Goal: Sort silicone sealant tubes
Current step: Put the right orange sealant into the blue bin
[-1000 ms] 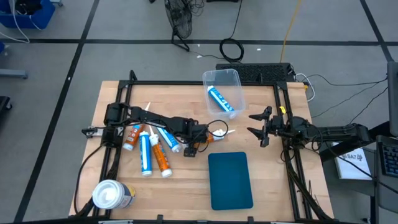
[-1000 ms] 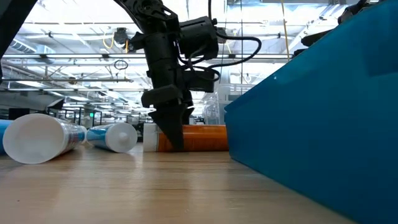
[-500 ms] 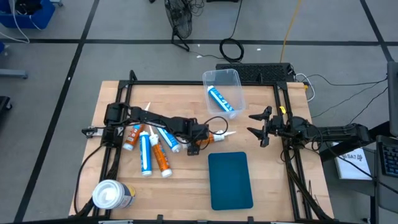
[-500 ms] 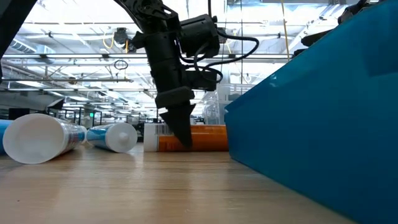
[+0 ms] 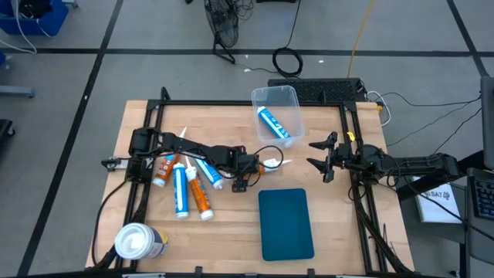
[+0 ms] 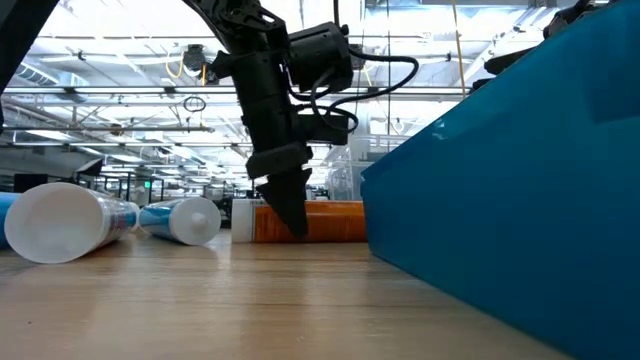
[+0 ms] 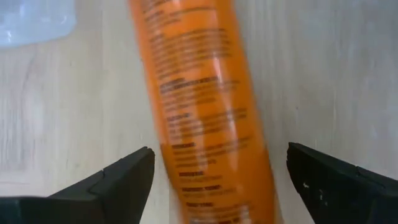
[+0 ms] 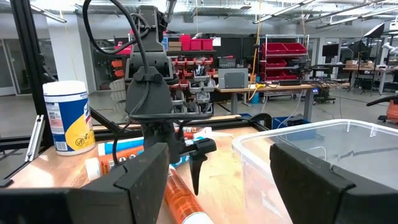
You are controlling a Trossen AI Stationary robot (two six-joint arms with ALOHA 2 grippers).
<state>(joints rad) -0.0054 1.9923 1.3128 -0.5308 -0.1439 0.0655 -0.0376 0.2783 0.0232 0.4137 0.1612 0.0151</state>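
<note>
Under the left wrist camera, open jaws straddle an orange tube (image 7: 208,118).

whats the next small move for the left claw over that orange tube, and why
Probably close the left claw on the orange tube. The left wrist view shows its fingers open on either side of the tube, which lies on the wooden table; in the low view the claw is down at the tube. The right claw waits open.

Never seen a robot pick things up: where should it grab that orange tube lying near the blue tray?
Probably across the middle of the orange tube, from straight above. It lies flat, round and slim, and the left gripper already straddles it with its fingers open.
</note>
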